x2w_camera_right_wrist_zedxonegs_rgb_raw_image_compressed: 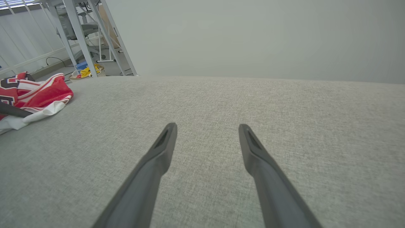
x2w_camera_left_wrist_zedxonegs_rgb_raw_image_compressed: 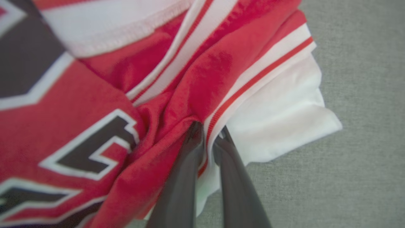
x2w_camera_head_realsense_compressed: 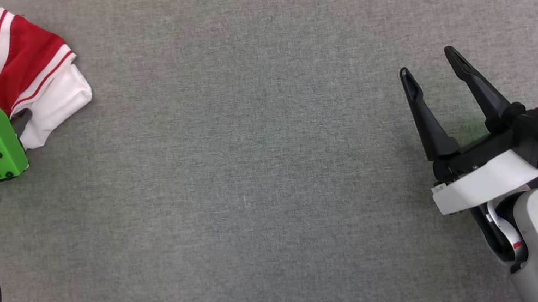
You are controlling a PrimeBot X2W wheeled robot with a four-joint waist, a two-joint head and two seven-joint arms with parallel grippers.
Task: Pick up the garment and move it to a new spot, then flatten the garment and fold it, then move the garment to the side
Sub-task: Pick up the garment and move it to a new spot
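Note:
The garment lies crumpled at the far left of the grey table, red with white sleeves and striped trim. In the left wrist view the garment shows black white-outlined lettering, and my left gripper is shut on a fold at the red-and-white striped seam by the white sleeve. From the head view the green wrist cover hides most of the left gripper. My right gripper hovers open over bare table at the right, far from the garment. In its own view the right gripper holds nothing.
The grey fabric table stretches wide between the two arms. Beyond the table's far edge stand a pale wall and metal frame legs, with clutter on the floor.

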